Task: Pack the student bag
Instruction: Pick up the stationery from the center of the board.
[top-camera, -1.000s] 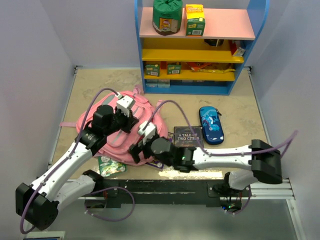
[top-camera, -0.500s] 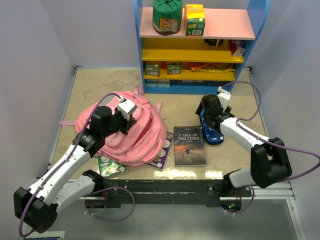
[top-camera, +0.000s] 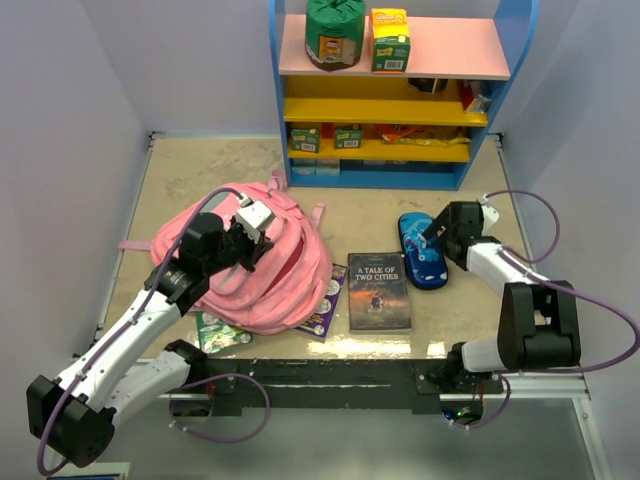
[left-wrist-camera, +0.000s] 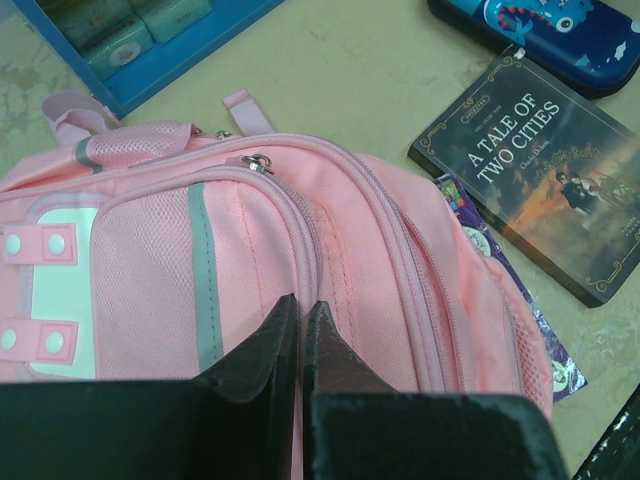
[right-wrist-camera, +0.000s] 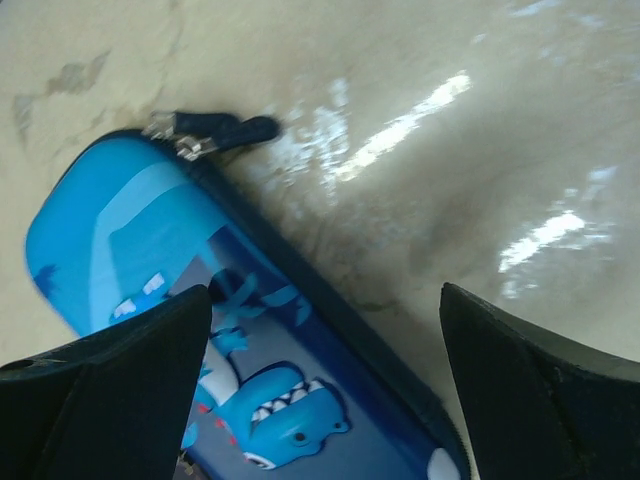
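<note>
The student bag (top-camera: 275, 275), a soft pink backpack with a grey stripe, lies at the table's left. In the left wrist view the student bag (left-wrist-camera: 380, 260) fills about half the frame. My left gripper (top-camera: 262, 232) sits on its top, shut. The left gripper (left-wrist-camera: 300, 306) has its tips pressed to the pink fabric beside a zip seam; whether fabric is pinched I cannot tell. My right gripper (top-camera: 437, 236) hangs open over the blue shark pencil case (top-camera: 422, 252). In the right wrist view the right gripper (right-wrist-camera: 325, 290) straddles the edge of the pencil case (right-wrist-camera: 130, 230), touching nothing.
A dark book (top-camera: 379, 291) lies between bag and pencil case. A purple booklet (top-camera: 325, 308) and a green packet (top-camera: 222, 332) poke out from under the bag. A blue shelf unit (top-camera: 390, 100) with boxes stands at the back. White walls close both sides.
The right arm has swung from the bag's front edge across to the right side and now hovers at the pencil case. The left gripper has stayed on the bag.
</note>
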